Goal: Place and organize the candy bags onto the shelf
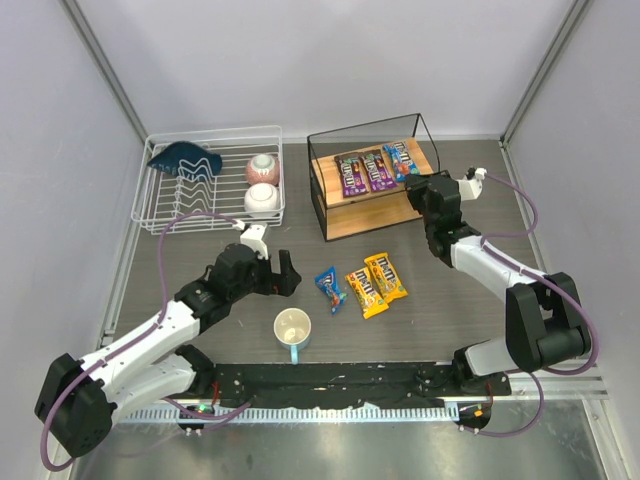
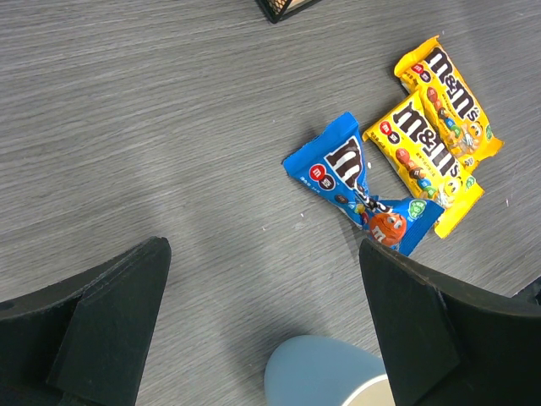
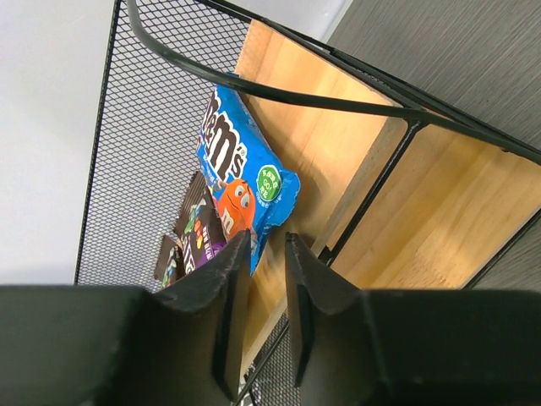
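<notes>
The shelf [image 1: 372, 215] stands at the back centre. On its top board lie two purple bags [image 1: 352, 172] [image 1: 379, 168] and a blue bag [image 1: 400, 158]. My right gripper [image 1: 425, 190] is by the shelf's right end, empty, its jaws a narrow gap apart. In the right wrist view it [image 3: 268, 239] points at the blue bag [image 3: 241, 169] and a purple bag [image 3: 199, 224]. On the table lie a blue bag [image 1: 330, 289] and two yellow bags [image 1: 366, 292] [image 1: 385, 276]. My left gripper [image 1: 275, 275] is wide open and empty, left of them. The left wrist view shows it [image 2: 262, 247], the blue bag [image 2: 359, 186] and the yellow bags [image 2: 423, 161] [image 2: 452, 97].
A blue mug [image 1: 293, 331] stands near the front, just under my left gripper, and it shows in the left wrist view [image 2: 325, 372]. A white wire dish rack [image 1: 205, 190] at the back left holds a dark blue dish and two bowls.
</notes>
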